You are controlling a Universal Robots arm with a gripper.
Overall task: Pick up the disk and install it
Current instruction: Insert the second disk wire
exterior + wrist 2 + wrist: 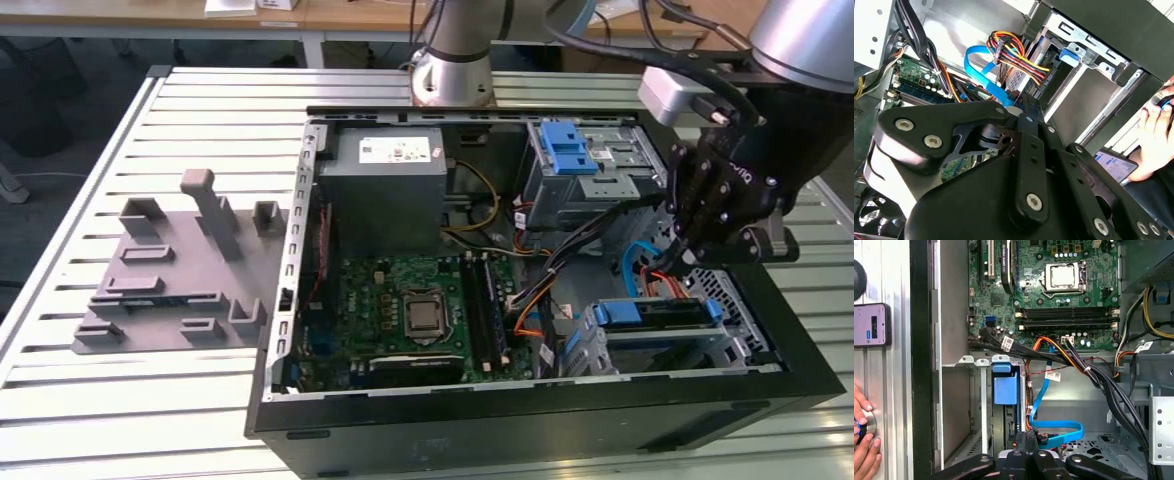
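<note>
Exterior view: the gripper (694,235) hangs inside the open computer case (534,400) near its front right corner, just above the disk (654,315), which sits in the lower drive bay. The fingers are pressed together.

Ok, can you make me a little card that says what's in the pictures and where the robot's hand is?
table: slatted silver metal table, with a grey plastic holder block on it
computer: open black desktop computer case, green motherboard showing
disk: flat silver-grey hard drive in a blue plastic bracket, sitting in the silver drive cage
gripper: black robot gripper hanging just above the disk, apart from it
cable: loose bright blue flat cable beside the cage
person: a hand outside the case, near a phone
</note>
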